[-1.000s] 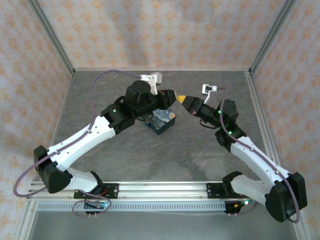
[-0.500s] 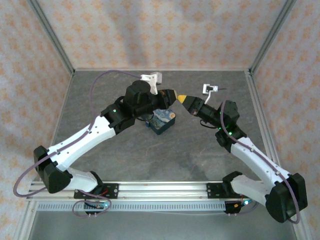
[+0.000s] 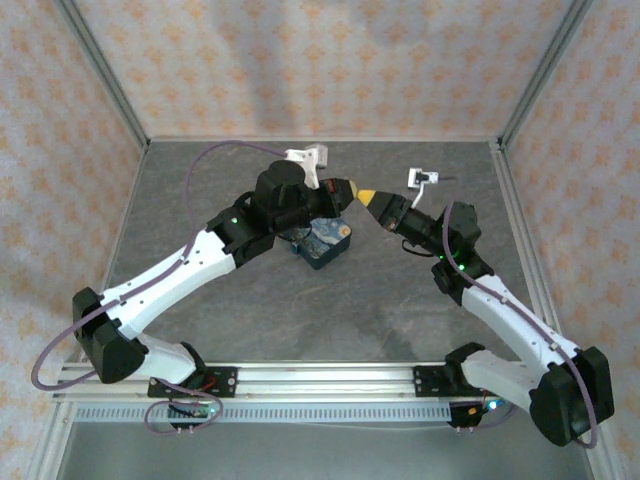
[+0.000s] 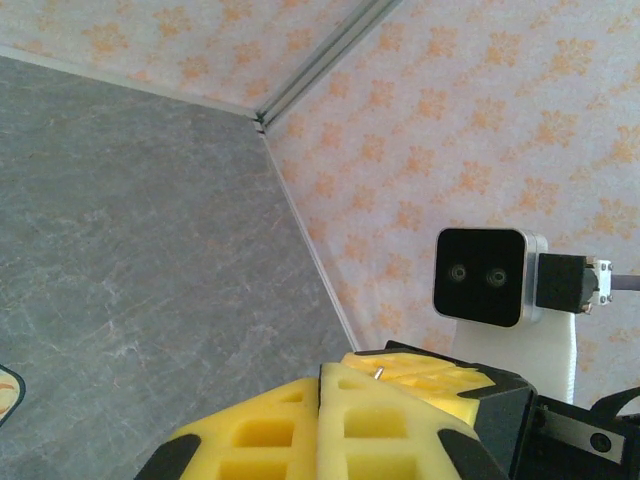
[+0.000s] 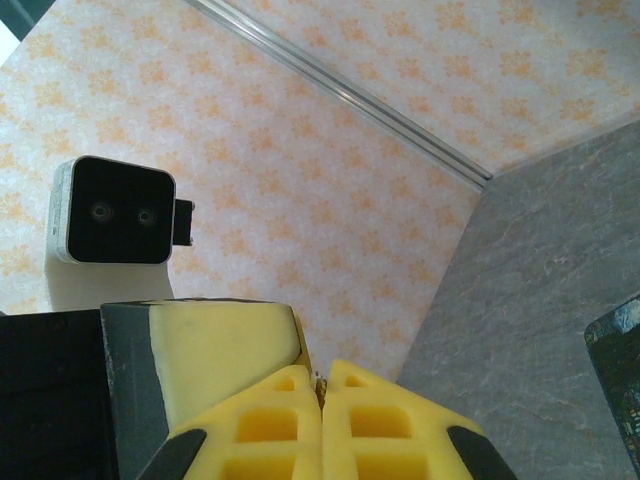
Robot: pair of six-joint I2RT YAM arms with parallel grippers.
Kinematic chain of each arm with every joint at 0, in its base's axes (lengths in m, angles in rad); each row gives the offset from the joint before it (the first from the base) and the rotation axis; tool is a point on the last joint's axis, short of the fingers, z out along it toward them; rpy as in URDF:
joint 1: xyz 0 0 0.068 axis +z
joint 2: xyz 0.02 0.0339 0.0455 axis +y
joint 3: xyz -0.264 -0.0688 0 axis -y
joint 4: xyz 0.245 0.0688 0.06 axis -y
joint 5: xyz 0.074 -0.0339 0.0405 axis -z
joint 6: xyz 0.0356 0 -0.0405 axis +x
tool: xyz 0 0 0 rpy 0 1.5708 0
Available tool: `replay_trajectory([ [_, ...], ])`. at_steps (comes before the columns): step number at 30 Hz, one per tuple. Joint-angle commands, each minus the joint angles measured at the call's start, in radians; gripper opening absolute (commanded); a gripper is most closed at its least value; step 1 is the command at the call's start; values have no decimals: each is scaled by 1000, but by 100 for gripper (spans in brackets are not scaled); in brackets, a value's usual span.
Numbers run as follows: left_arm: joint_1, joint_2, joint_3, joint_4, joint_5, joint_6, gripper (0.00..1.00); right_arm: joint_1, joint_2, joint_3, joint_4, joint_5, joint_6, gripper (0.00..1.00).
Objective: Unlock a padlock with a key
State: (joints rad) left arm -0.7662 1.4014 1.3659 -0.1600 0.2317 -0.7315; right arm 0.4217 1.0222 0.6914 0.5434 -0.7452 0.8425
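The box, a dark-blue tin with a swirly painted lid, lies on the grey table under my two grippers; its dark corner shows at the right edge of the right wrist view. My right gripper is shut on the key, a tiny pale metal sliver pinched at its fingertips. The key's tip pokes out beside the right gripper's pads. My left gripper is shut, tip to tip with the right one. I see nothing between its pads.
The grey table is walled by patterned panels, with aluminium posts at the back corners. Each wrist camera faces the other: the right wrist's camera and the left wrist's camera. A rail runs along the near edge.
My left gripper has closed from slightly open to shut and edged a little toward the right gripper. The right gripper and the box stay put.
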Motion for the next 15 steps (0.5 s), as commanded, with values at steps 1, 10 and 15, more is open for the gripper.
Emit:
replay_trajectory([
  [1, -4, -13, 6, 17, -8, 24, 0, -14, -21, -10, 57, -9, 4, 2],
  [10, -2, -19, 24, -29, -7, 64, 0, -79, -91, -46, 39, 14, 15, 51],
  [15, -2, -9, 29, -14, 22, 60, 0, -79, -64, -29, 92, -49, 34, 50],
])
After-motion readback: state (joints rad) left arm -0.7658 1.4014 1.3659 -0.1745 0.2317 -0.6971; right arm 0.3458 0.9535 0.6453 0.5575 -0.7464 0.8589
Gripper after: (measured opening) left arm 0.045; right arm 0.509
